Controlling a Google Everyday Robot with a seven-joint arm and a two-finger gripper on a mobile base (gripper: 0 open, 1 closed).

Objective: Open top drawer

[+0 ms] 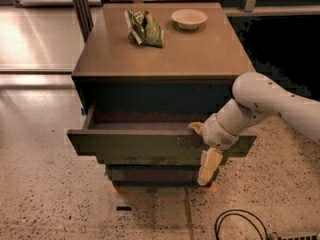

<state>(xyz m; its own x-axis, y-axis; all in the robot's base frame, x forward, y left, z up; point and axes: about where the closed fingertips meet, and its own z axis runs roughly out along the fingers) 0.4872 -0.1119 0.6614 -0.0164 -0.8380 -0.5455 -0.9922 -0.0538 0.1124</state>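
The top drawer [135,146] is the widest olive-green front panel of the brown cabinet. It stands pulled out toward me, and its shallow brown tray [140,125] shows behind the panel. My gripper [202,146] is at the panel's right part. One pale finger [196,127] hooks over the panel's top edge into the tray. The other finger [208,166] hangs down in front of the panel. The white arm comes in from the right.
The cabinet top [200,54] carries a green snack bag [144,27] and a pale bowl [189,18]. Two narrower drawer fronts [150,174] sit below the top drawer. A black cable [240,226] loops on the speckled floor at the front right.
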